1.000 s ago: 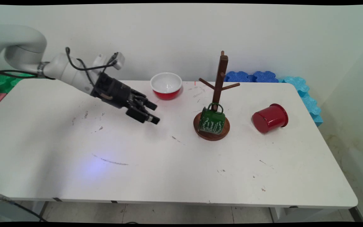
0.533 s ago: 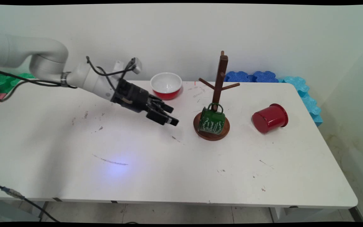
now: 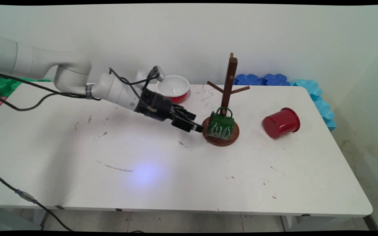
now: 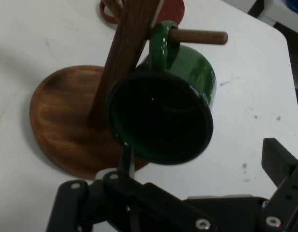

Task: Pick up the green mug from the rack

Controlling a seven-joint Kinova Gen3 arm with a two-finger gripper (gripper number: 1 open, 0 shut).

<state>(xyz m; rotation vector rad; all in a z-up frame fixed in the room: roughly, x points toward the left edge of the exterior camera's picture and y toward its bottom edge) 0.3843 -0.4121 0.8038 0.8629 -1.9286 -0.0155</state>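
Observation:
A green enamel mug [image 3: 221, 126] hangs by its handle on a low peg of a brown wooden mug tree [image 3: 230, 75], just above the tree's round base [image 3: 223, 141]. My gripper [image 3: 196, 122] is open and sits right at the mug's left side, low over the table. In the hand view the mug [image 4: 187, 72] shows its dark mouth to the camera, close ahead. One finger [image 4: 126, 157] stands by the rim's lower left edge and the other finger [image 4: 277, 154] is off to the right. The tree's post [image 4: 132, 48] leans behind the mug. Nothing is held.
A red cup [image 3: 281, 122] lies on its side right of the tree. A red bowl with a white inside [image 3: 173, 88] stands at the back, behind my wrist. Blue foam tiles [image 3: 261, 79] line the far right edge, and green ones [image 3: 2, 85] the far left.
My arm has reached rightward across the table, bringing the gripper from the table's middle up to the green mug. The fingers stayed open. Mug, cup and bowl have not moved.

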